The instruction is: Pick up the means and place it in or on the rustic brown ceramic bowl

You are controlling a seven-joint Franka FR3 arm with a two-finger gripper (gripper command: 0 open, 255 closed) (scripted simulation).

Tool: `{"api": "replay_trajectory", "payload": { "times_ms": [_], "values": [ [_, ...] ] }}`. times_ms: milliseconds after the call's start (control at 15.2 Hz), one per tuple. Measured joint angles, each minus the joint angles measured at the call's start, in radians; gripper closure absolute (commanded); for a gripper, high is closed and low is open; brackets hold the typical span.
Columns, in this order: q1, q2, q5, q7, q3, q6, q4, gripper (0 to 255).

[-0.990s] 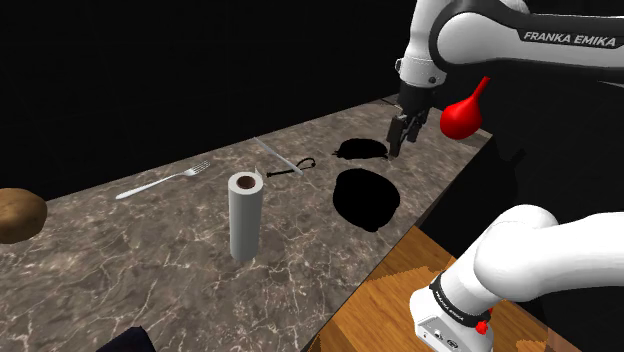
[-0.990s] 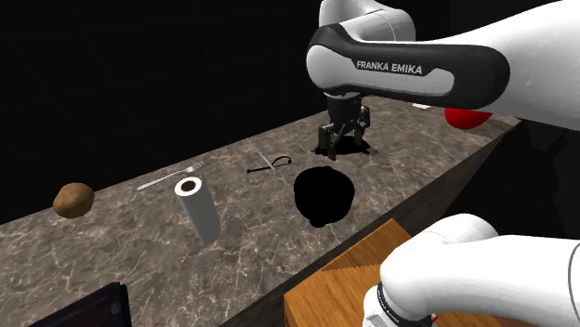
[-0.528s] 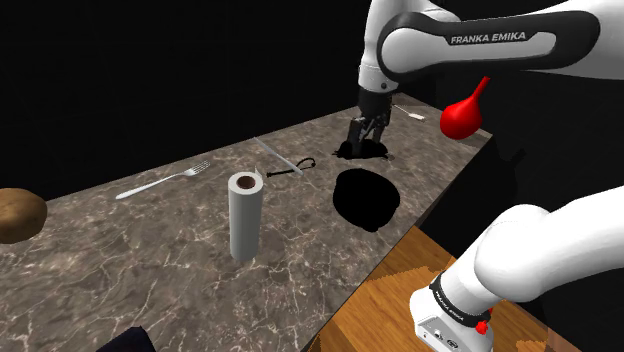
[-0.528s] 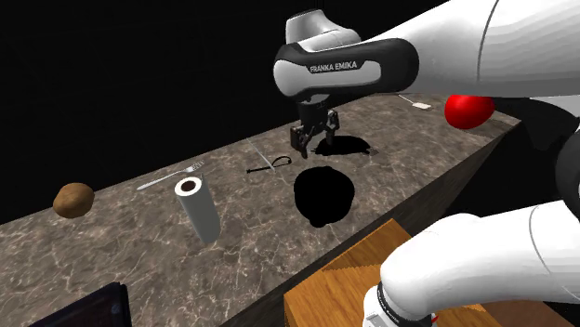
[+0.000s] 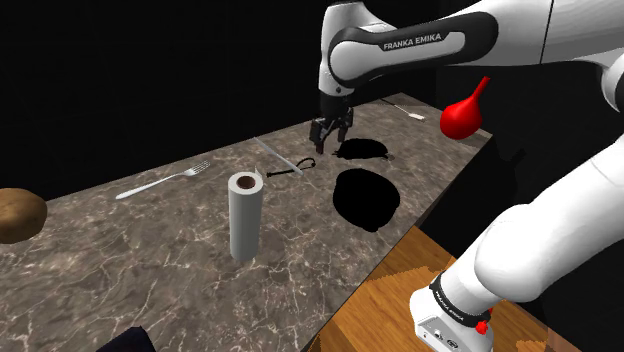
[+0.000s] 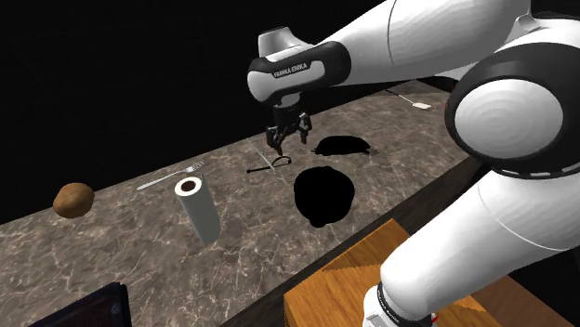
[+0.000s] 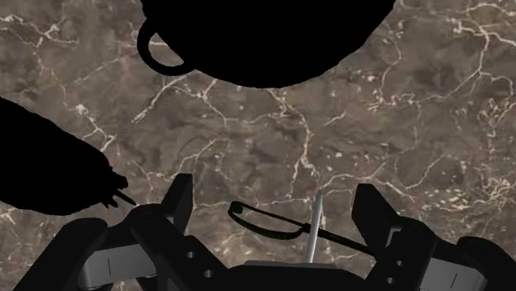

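The black pincer is hanging open over the brown marble-look counter. Its two fingers are standing wide apart and are gripping nothing. The thing to pick up, a thin tool with a silver rod and a dark wire loop, is lying flat on the counter below the pincer. In the wrist view the tool is showing between the two fingers, and they are not touching it.

A big round shape drawn all black, which seems to be the bowl, is sitting near the tool, on the side of the brown wooden stand. A flatter all-black shape is lying just behind it.

To the shoulder view's left of the tool, a white paper roll is standing upright and a silver fork is lying flat. A brown lumpy potato is resting at that view's left edge. A red pear-shaped bulb is showing near the far end of the counter.
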Motion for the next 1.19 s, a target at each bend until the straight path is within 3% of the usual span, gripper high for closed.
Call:
{"api": "replay_trajectory", "payload": {
  "times_ms": [792, 1188],
  "values": [
    [0.046, 0.464, -0.051, 0.111, 0.027, 0.029, 0.443, 0],
    [0.049, 0.518, -0.06, 0.12, 0.023, 0.087, 0.44, 0]
  ]
}}
